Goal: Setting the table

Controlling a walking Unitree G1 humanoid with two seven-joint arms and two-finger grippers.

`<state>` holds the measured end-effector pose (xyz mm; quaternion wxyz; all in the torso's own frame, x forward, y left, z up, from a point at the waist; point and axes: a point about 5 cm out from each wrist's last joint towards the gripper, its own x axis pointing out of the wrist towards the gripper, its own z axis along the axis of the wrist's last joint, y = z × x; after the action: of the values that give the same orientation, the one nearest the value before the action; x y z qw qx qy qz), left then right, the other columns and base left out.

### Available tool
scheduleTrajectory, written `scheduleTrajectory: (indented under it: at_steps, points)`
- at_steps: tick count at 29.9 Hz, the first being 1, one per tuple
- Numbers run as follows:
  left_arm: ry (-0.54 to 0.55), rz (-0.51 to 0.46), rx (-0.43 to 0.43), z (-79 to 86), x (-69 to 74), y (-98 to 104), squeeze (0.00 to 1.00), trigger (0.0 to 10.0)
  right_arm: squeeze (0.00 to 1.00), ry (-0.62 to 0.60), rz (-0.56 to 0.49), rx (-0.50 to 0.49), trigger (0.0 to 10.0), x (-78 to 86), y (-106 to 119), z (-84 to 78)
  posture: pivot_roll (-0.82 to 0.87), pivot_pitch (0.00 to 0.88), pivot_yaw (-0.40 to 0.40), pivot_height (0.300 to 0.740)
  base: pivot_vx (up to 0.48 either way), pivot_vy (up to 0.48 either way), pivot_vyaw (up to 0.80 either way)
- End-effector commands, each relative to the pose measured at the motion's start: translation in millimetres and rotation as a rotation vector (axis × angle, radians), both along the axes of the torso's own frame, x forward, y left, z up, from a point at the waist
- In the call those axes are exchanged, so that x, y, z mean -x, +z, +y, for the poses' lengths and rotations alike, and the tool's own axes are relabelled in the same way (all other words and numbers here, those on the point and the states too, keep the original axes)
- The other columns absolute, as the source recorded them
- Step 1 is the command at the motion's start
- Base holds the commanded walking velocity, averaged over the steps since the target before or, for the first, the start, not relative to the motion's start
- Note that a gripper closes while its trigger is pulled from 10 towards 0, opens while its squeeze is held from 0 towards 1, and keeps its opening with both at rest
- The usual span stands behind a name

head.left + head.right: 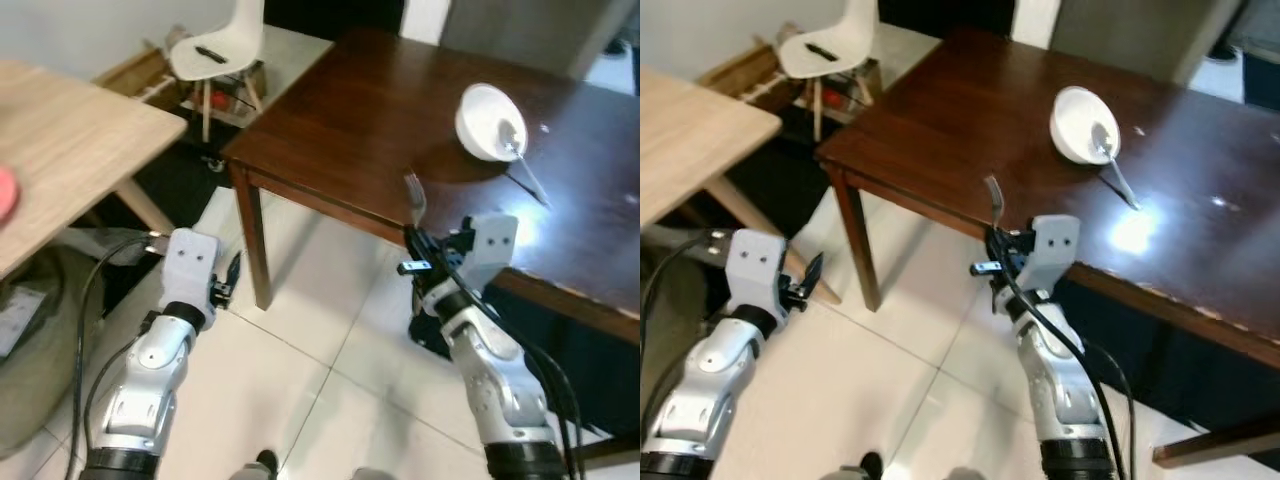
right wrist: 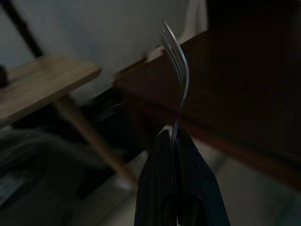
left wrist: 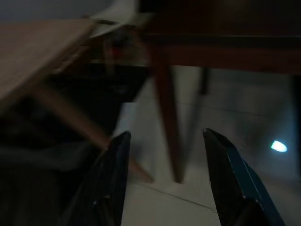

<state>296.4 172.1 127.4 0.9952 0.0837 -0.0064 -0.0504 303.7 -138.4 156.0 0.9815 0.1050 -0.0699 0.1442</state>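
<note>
Right gripper (image 2: pixel 175 141) is pinching the handle of a slim silver metal fork (image 2: pixel 178 70) between its two black fingers (image 2: pixel 160 179), tines pointing away and curving. A dark brown wooden table (image 2: pixel 244 80) is lying behind the fork. A pale wooden table (image 2: pixel 42 89) is standing well apart, beside it, blurred.

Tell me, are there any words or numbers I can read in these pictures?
None: no words, numbers or signs can be read.
The bowl, the spoon in it and the fork held in the right gripper are plain.
The dark table and the white chair bear no labels.
</note>
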Motion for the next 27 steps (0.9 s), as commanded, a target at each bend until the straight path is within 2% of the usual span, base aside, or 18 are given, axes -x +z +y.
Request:
scheduleTrajectory:
  at_steps: [1,27]
  points:
    - [-0.003,0.033,-0.008,-0.5,2.0,-8.6,0.0,10.0,0.0,-0.009,0.005,0.001,10.0,1.0,-2.7,-2.7,-0.17,0.061,0.042,0.74,0.0,0.0,0.79]
    - [0.006,0.009,-0.025,0.9,-1.1,-2.7,0.0,10.0,0.0,-0.018,-0.011,-0.006,10.0,-0.5,0.7,-3.6,-0.17,0.069,0.042,0.74,0.0,0.0,0.79]
